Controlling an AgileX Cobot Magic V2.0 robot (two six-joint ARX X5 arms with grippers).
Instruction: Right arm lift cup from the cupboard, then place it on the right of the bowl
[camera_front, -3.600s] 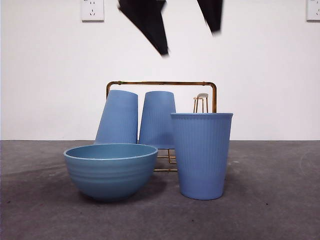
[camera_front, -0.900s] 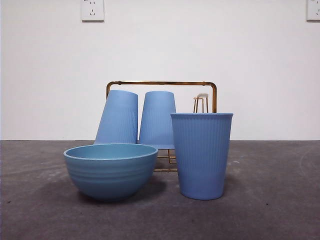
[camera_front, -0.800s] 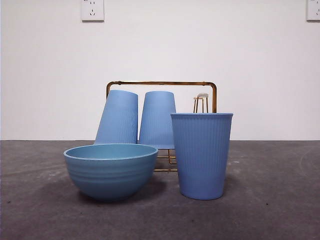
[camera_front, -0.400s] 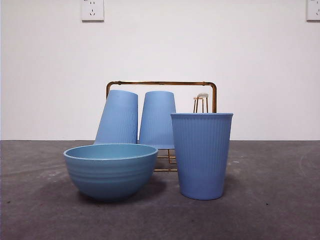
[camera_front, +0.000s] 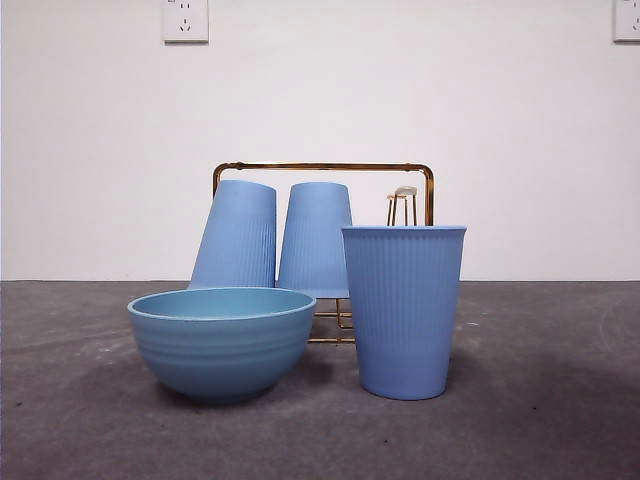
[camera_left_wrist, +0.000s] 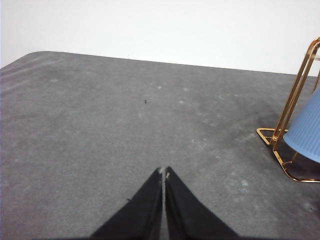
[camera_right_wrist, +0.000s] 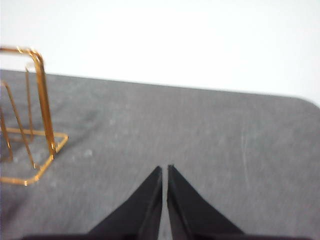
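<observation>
Front view: cup (camera_front: 404, 310) beside bowl (camera_front: 222, 340).

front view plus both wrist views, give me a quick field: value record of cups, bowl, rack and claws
upright cup: stands on the table, mouth up, right of the bowl, apart from it
bowl: wide teal-blue bowl, on the table, near the camera
rack: gold wire rack behind the bowl and upright cup
cups on rack: two, upside down, left one tilted, right one
free peg, no cup on it
left claw: jaws shut, holds nothing, over bare table
right claw: jaws shut, holds nothing, beside the rack
task state: cup appears placed
</observation>
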